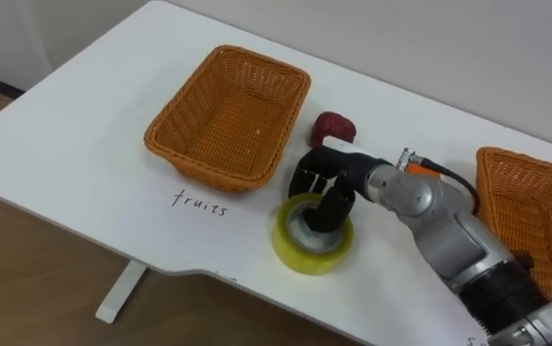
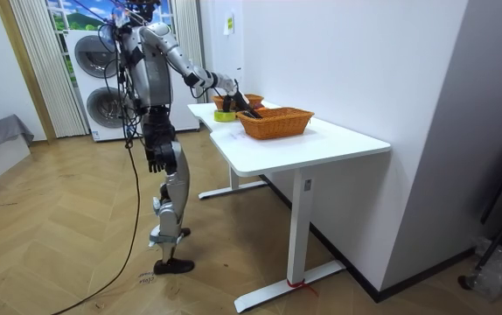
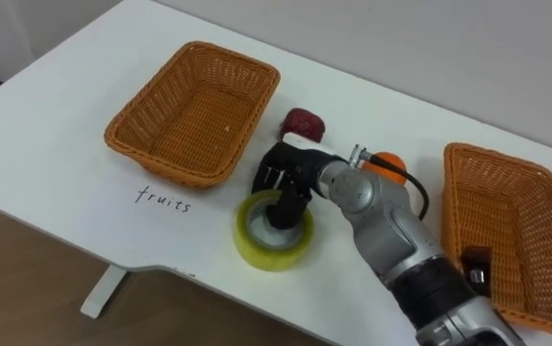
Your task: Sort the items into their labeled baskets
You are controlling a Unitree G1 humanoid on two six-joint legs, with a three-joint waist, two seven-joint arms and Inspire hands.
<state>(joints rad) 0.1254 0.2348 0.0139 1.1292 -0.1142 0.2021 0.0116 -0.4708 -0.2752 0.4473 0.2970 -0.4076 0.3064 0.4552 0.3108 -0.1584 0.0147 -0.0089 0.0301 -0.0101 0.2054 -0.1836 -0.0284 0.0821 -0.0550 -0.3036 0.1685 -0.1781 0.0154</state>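
Step in hand: pickup of the yellow tape roll, an office supply. The roll is flat on the white table, near the front edge, just in front of the left wicker basket; no lift is visible.

Right hand is set on the roll's far side. One digit is dipped into the core and the rest are curled down outside the far wall, so the wall is judged pinched between them.

Left hand is hung by the hip in the room view; its fingers are open.

The left basket is empty and a handwritten label is seen in front of it. A small dark item is held in the right wicker basket, so that one is judged to be the supplies basket.

A dark red fruit is left on the table behind the hand, beside the left basket.

Next move: the pinch to be confirmed, the roll to be lifted clear, carried right over the basket rim and released. A thin-wall pinch may slip, so a slow lift is advised.
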